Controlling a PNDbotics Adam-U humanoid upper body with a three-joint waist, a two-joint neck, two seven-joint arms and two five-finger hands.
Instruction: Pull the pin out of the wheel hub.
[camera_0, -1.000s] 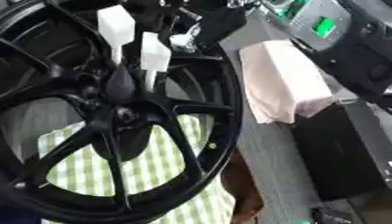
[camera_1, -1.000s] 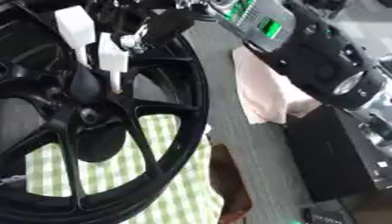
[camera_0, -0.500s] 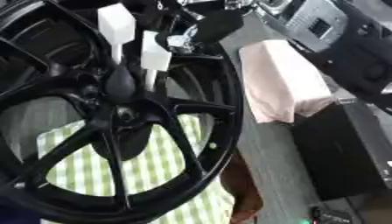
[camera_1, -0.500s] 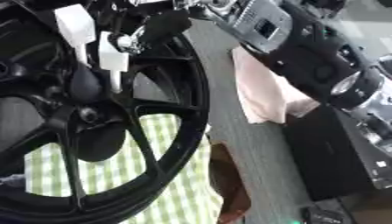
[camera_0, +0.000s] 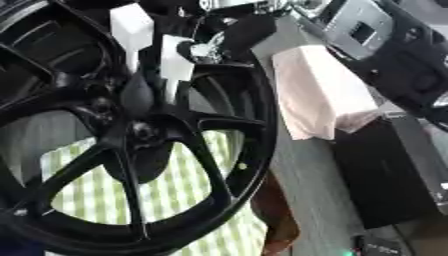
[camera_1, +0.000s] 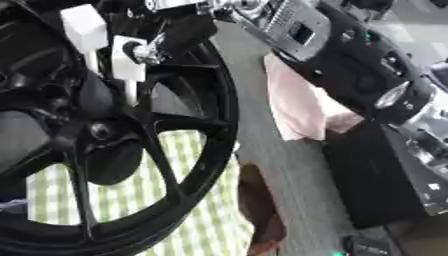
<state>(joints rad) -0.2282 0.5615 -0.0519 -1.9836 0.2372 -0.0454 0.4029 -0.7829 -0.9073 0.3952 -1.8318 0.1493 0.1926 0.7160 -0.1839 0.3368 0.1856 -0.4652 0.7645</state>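
black spoked wheel hub (camera_0: 131, 132) fills the left of both views, standing over a green-and-white checked cloth (camera_0: 188, 192) on the grey bench (camera_0: 306, 185), with two white block-headed pins (camera_0: 175, 62) seated in its centre, heads up and side by side; no brand, label or writing can be read on any item. right arm, black with silver joints, enters from the upper right, and its hand (camera_0: 229, 35) sits at the wheel's upper rim just beside the nearer pin, though whether its fingers are open or curled cannot be told. pale pink cloth (camera_0: 319, 92) and black box (camera_0: 385, 175) lie to the right of the wheel.
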